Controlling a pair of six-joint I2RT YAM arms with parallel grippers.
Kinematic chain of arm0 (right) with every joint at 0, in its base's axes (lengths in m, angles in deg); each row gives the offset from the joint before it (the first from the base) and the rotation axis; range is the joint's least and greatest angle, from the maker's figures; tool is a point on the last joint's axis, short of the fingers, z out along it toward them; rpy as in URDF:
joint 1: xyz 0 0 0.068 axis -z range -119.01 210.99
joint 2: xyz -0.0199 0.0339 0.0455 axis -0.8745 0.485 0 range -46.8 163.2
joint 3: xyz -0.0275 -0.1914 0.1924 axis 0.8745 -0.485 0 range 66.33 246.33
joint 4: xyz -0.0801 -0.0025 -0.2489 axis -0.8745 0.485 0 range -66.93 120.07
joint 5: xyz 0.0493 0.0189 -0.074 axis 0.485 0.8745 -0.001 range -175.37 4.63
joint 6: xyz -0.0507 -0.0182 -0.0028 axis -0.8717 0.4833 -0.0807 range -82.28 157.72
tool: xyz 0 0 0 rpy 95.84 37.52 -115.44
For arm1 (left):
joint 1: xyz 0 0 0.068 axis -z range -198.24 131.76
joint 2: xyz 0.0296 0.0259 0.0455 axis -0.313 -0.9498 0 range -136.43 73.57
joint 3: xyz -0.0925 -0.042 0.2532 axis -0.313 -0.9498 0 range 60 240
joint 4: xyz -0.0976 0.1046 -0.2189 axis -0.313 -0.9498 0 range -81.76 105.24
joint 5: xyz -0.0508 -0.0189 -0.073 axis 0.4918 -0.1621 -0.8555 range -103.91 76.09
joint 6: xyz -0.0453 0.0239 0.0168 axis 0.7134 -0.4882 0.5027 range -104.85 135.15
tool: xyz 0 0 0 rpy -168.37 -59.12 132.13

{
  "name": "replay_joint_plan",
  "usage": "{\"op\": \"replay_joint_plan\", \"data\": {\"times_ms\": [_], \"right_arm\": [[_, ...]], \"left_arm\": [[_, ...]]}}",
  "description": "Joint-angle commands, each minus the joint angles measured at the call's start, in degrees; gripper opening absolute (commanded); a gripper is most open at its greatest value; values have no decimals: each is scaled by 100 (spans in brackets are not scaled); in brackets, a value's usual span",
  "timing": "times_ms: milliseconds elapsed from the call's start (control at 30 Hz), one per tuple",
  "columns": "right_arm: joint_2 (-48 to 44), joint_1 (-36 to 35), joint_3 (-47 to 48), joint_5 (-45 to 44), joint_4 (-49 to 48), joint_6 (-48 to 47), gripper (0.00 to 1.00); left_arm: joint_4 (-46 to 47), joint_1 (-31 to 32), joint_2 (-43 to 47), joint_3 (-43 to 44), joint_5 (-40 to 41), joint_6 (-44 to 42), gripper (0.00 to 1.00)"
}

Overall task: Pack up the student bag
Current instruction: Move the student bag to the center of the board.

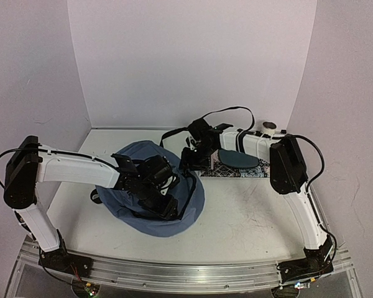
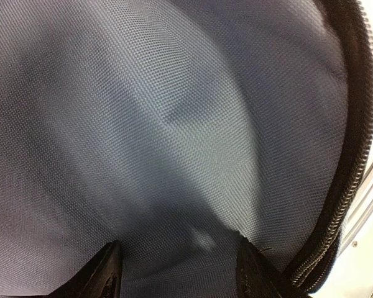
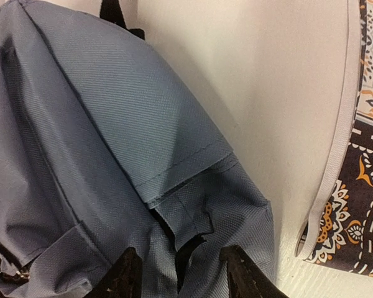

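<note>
The student bag, slate-blue fabric, lies left of the table's centre. My left gripper reaches into its mouth. In the left wrist view the gripper stands open, its fingers apart with the bag's inner lining filling the view and the black zipper curving down the right. My right gripper is at the bag's far right edge. In its wrist view the gripper is open just above a loose fold of the bag, gripping nothing.
A dark teal flat pouch lies on a patterned flat item right of the bag; that item's white-edged corner shows beside the bag. Black straps trail behind the bag. A small dark round object sits by the back wall.
</note>
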Motion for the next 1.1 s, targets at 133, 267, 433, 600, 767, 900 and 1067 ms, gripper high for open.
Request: {"op": "replay_joint_plan", "data": {"times_ms": [133, 267, 433, 600, 767, 900, 1067], "right_arm": [[229, 33, -12, 324, 167, -62, 38], [-337, -15, -915, 385, 133, -146, 32], [-1285, -168, -2387, 426, -280, -8, 29], [-2080, -307, -3558, 507, -831, 309, 26], [-2356, -524, -3853, 729, -923, 439, 26], [-2707, -456, -3934, 418, -943, 545, 32], [-2848, -246, -3822, 310, -937, 709, 45]], "left_arm": [[-29, 84, 329, -145, -46, 95, 63], [-105, 83, 555, -160, 227, 149, 63], [-157, 57, 659, 35, 538, 213, 64], [-155, 42, 573, 200, 775, 203, 64], [-149, 43, 506, 406, 762, 80, 65], [-132, 64, 308, 772, 617, -146, 65], [-38, 172, -47, 1057, 260, -360, 63]]}}
